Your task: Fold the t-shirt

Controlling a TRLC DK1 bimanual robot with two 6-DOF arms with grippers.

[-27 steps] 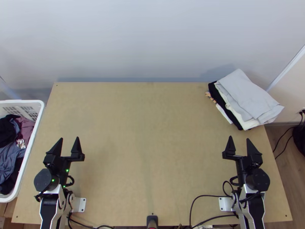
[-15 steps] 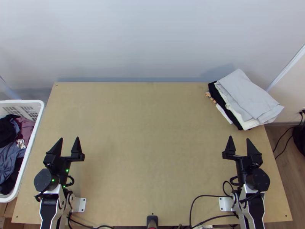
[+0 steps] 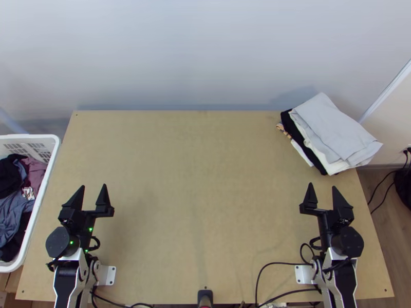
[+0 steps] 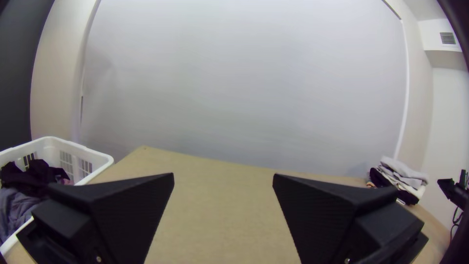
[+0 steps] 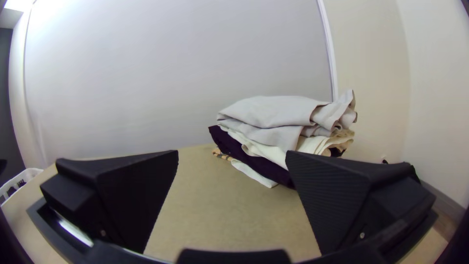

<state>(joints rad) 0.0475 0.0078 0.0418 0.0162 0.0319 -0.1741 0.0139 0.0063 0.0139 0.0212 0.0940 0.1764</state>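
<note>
Left gripper (image 3: 93, 187) and right gripper (image 3: 322, 186) are close to the bench's (image 3: 205, 179) near corners, fingers wide apart and holding nothing, and whether the t-shirt is among the clothes (image 3: 15, 215) bunched in the left basket (image 3: 31, 136) or the far-right folded stack (image 3: 334, 128) cannot be told.

Folded garments (image 3: 329, 136) rest stacked at the surface's (image 3: 195, 179) far right corner, a light grey piece (image 3: 336, 123) atop cream, dark and white layers. Bunched clothes (image 3: 14, 210) in black, blue-grey and mauve lie in a white basket (image 3: 31, 136) at left; which is the t-shirt is unclear.
</note>
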